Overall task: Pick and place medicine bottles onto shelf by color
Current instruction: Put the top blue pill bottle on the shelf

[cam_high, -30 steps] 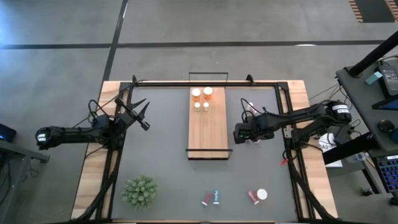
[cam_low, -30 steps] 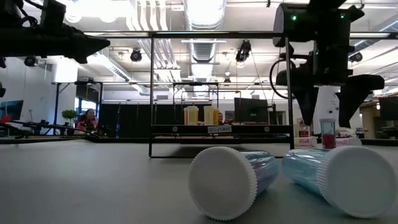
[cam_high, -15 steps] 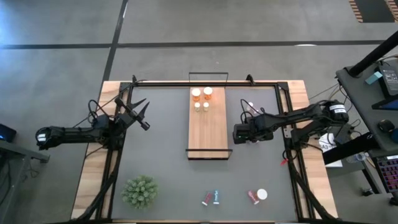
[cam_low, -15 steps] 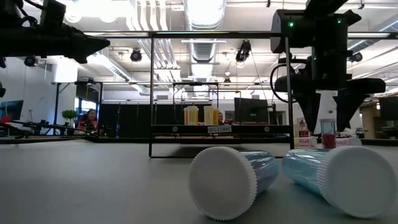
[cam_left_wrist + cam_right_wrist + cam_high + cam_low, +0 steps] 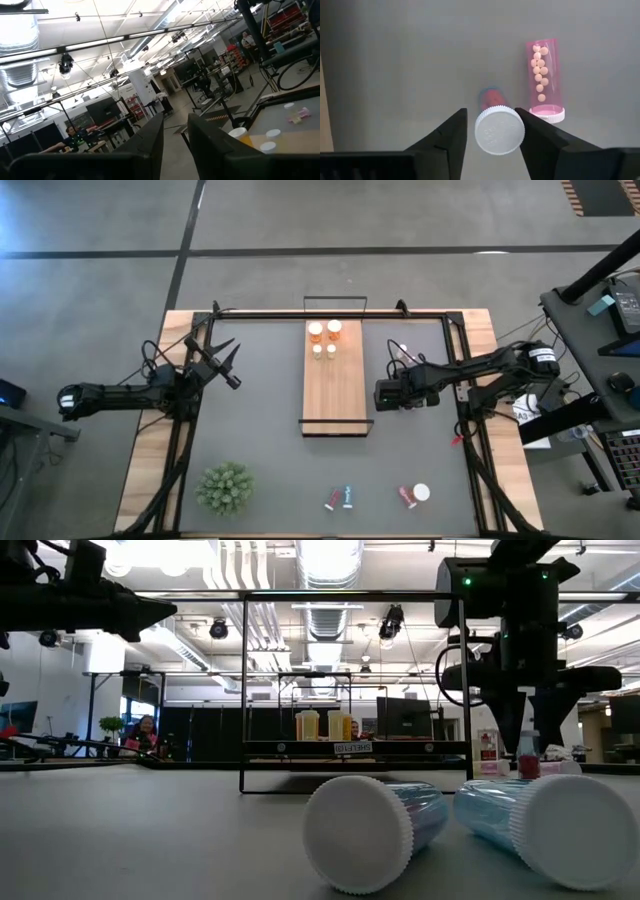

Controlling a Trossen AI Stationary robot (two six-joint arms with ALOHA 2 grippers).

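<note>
The grey table (image 5: 260, 430) takes up most of the high view, and the shelf (image 5: 333, 390), a long light-wood board, sits down the middle of it, so I'll place everything off that.

The right arm reaches in from the right side of the shelf. The right gripper (image 5: 383, 394) points down at the table just beside the board's long right edge, about level with its near half.

The left arm is parked well off to the left of the shelf. The left gripper (image 5: 228, 365) is up in the air, open, and there's nothing in it.

A spiky green plant (image 5: 225, 487) sits beyond the shelf's near end, off to the left.

Four medicine bottles are up at the shelf's far end: two orange ones (image 5: 315, 329) and two smaller pale ones (image 5: 331, 349) right in front of them.

In the right wrist view, an upright pink bottle (image 5: 499, 131) has its white cap between the gripper's fingers (image 5: 540, 135). One finger is on the cap and there's a sliver of table showing on the other side, so it's a touch open and not clamped.

A second pink bottle (image 5: 543, 80) lies on its side just beside that one, with the pills visible inside.

More bottles lie past the shelf's near end, in two little pairs (image 5: 341, 497) (image 5: 413, 495).
</note>
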